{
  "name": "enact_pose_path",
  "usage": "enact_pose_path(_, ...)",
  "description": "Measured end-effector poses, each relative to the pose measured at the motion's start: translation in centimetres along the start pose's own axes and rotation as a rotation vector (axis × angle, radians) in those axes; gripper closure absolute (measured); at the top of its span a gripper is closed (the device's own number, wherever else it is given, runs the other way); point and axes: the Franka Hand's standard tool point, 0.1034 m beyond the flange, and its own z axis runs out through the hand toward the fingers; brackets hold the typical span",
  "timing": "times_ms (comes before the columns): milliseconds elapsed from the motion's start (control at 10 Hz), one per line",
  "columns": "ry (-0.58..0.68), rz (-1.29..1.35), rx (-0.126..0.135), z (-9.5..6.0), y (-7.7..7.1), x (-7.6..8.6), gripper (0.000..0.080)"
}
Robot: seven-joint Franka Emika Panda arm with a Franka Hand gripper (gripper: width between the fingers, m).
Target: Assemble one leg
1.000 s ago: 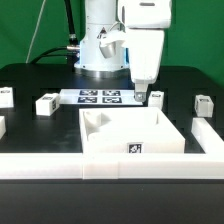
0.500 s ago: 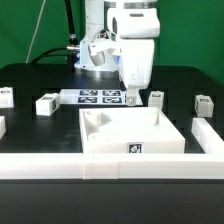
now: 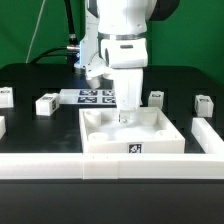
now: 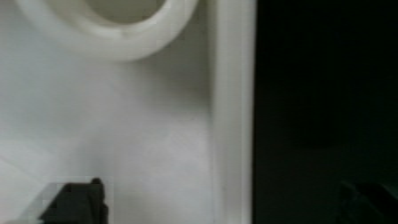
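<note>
Several small white legs with tags lie on the black table: one (image 3: 45, 103) at the exterior view's left, one (image 3: 155, 98) beside the marker board, one (image 3: 203, 102) at the right. My gripper (image 3: 127, 116) hangs over the back part of the large white panel (image 3: 150, 132), away from every leg. In the wrist view the gripper (image 4: 217, 205) is open and empty, with its dark fingertips (image 4: 71, 203) wide apart on either side of the panel's edge. A round corner socket (image 4: 121, 25) and the panel's edge show there.
The marker board (image 3: 98, 97) lies behind the panel. Another leg (image 3: 5, 96) sits at the far left edge. A white rail (image 3: 60, 166) runs along the front and a white piece (image 3: 207, 137) stands at the panel's right. The robot base (image 3: 95, 50) is at the back.
My gripper has moved from beside the leg next to the marker board toward the exterior view's left and forward, and now hangs over the white panel. The legs have not moved.
</note>
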Motion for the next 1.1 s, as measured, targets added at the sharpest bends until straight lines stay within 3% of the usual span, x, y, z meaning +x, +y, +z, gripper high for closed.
enact_pose_path(200, -0.001, 0.039, -0.001, -0.34, 0.18, -0.41, 0.015)
enact_pose_path(300, -0.001, 0.04, -0.003, -0.37, 0.2, -0.39, 0.0284)
enact_pose_path(400, -0.001, 0.041, 0.0, -0.25, 0.12, -0.45, 0.0284)
enact_pose_path(600, -0.001, 0.042, 0.001, -0.21, 0.09, -0.47, 0.0571)
enact_pose_path(700, -0.001, 0.042, 0.001, -0.19, 0.07, -0.48, 0.0571)
enact_pose_path(800, 0.0, 0.043, -0.001, -0.21, 0.12, -0.47, 0.073)
enact_pose_path(1100, 0.0, 0.043, -0.005, -0.25, 0.2, -0.51, 0.0739)
